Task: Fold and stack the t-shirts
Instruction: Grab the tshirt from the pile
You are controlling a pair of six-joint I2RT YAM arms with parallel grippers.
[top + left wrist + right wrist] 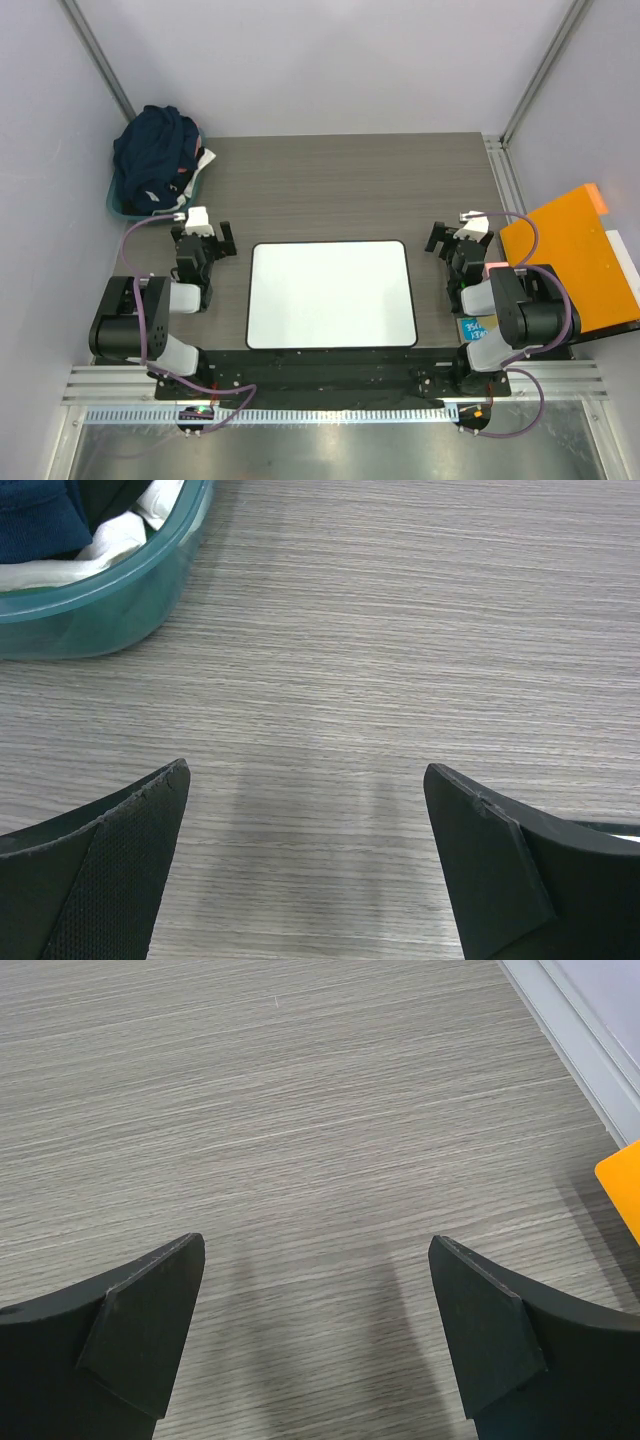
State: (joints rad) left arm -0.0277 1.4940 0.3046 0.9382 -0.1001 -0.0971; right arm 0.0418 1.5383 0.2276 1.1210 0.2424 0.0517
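**Jaws released, nothing held**

My left gripper (205, 233) and right gripper (449, 238) gape wide above the table (330, 190), grasping nothing, at 9 and 3 o'clock of the white mat (332, 293). The navy t-shirt (153, 155) lies heaped in the teal basket (110, 595), at 11 o'clock from my left gripper
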